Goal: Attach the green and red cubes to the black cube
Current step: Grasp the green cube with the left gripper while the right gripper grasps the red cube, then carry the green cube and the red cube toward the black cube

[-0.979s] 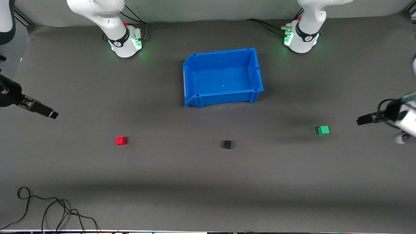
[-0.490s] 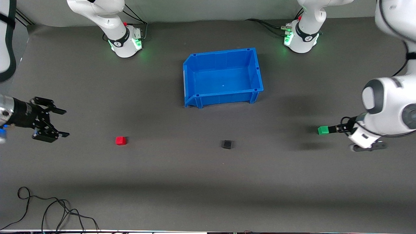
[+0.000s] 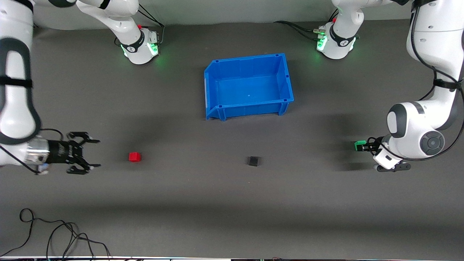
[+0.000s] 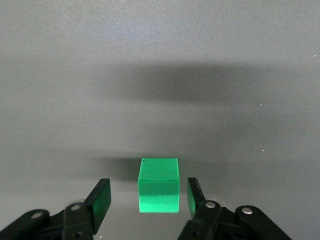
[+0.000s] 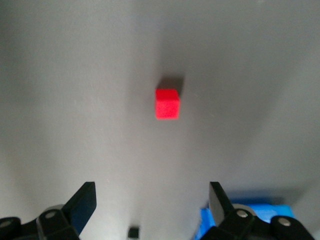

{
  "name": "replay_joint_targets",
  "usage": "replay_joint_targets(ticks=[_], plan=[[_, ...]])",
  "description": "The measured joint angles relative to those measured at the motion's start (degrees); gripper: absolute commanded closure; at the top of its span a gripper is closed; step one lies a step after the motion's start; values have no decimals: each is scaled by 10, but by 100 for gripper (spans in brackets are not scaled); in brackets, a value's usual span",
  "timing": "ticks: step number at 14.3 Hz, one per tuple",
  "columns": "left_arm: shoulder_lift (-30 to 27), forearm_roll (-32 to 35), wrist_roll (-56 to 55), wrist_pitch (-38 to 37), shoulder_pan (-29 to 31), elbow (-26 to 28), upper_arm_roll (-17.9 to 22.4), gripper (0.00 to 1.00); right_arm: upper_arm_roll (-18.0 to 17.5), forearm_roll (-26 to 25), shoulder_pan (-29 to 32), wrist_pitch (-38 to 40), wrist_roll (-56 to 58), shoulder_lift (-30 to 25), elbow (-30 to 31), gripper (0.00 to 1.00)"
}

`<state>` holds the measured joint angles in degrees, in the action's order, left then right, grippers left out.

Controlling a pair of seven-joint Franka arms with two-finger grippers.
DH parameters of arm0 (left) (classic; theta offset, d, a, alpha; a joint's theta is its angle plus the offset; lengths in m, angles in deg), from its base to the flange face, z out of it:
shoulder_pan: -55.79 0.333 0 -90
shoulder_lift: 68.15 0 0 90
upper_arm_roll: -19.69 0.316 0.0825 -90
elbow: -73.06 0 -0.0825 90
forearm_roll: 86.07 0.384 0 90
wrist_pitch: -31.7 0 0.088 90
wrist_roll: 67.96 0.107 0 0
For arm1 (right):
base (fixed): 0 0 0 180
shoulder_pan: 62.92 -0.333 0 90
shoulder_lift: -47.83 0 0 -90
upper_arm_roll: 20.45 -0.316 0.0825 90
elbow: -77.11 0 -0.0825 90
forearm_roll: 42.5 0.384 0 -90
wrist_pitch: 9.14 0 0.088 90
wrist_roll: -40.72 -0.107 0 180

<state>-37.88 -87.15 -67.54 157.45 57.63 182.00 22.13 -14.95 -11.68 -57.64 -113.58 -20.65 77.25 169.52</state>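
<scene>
Green cube [image 4: 158, 185] set on the table toward the left arm's end, bracketed by the parted fingers of the left gripper [image 4: 149, 197] without contact, red cube [image 3: 134, 156] toward the right arm's end, right gripper [image 3: 88, 153] spread wide beside it, black cube [image 3: 253, 161] lying between them, blue bin [image 3: 286, 76] placed farther from the camera.

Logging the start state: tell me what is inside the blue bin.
Nothing: the blue bin shows a bare blue floor. Only the strip just inside its wall nearest the camera is covered. The green, red and black cubes sit outside it.
</scene>
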Motion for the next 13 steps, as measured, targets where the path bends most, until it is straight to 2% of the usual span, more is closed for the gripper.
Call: replay_joint_targets(ticks=[3,4,9,12,13], plan=[[13,1,1,18,-1,0,0,42,-5,21,-17,-90,31,31,46,0],[17,1,1,19,-1,0,-1,47,-5,34,-23,-107,43,41,55,0],[25,1,4,22,-2,0,-1,82,-5,48,-28,-132,56,79,64,0],[25,1,5,22,-2,-2,-1,95,-5,51,-28,-138,56,95,66,0],[25,0,4,22,-2,-7,-1,98,-5,53,-28,-139,56,99,68,10]])
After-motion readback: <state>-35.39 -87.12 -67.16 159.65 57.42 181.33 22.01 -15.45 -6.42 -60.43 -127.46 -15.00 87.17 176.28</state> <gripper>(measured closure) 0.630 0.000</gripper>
